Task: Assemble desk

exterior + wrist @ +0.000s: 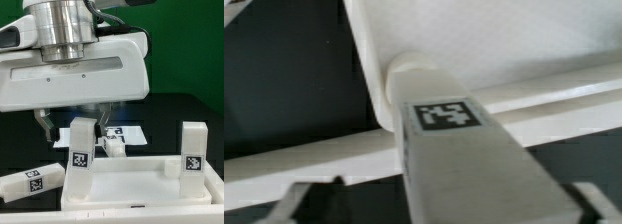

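The white desk top (130, 187) lies flat at the front. One tagged leg (80, 158) stands upright in its corner on the exterior view's left, and a second leg (192, 150) stands in the corner on the right. My gripper (72, 125) is over the left leg with its fingers on either side and a gap showing, so it is open. In the wrist view the same leg (446, 115) runs from between my gripper (441, 205) down to the desk top (473, 40). A third leg (28, 182) lies on the table at the left. A fourth leg (115, 145) lies behind the desk top.
The marker board (128, 131) lies on the black table behind the desk top. The robot's large white arm body (70, 75) fills the upper part of the exterior view and hides the back of the table.
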Action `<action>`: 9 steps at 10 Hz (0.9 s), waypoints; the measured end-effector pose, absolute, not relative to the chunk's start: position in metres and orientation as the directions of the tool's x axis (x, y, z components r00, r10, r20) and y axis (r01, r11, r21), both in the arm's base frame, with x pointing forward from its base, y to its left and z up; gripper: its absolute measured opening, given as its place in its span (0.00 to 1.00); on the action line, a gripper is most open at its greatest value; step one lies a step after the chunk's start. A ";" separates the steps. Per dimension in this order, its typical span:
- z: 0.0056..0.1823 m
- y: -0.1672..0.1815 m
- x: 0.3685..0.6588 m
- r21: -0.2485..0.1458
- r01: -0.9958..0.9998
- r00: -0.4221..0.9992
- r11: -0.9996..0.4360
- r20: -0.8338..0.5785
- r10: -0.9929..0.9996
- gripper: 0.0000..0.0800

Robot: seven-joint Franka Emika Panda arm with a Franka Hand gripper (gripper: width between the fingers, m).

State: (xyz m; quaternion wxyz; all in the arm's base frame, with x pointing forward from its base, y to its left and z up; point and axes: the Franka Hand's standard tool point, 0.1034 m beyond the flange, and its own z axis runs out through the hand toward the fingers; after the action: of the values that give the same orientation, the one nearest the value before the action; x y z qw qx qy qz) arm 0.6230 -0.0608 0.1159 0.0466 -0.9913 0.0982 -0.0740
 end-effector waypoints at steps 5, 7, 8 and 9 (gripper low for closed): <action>0.114 -0.058 0.626 -0.155 -0.556 0.818 -0.816 0.074 -0.571 0.36; 0.113 -0.055 0.628 -0.160 -0.822 0.552 -0.546 0.009 -0.834 0.36; 0.113 -0.052 0.628 -0.158 -0.911 0.390 -0.382 -0.025 -0.920 0.36; 0.112 -0.053 0.627 -0.163 -0.954 0.262 -0.251 -0.052 -0.964 0.36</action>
State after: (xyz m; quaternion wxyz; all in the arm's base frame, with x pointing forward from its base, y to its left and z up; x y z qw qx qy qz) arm 0.6274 -0.0528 0.1123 0.0807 -0.7904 0.6066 -0.0292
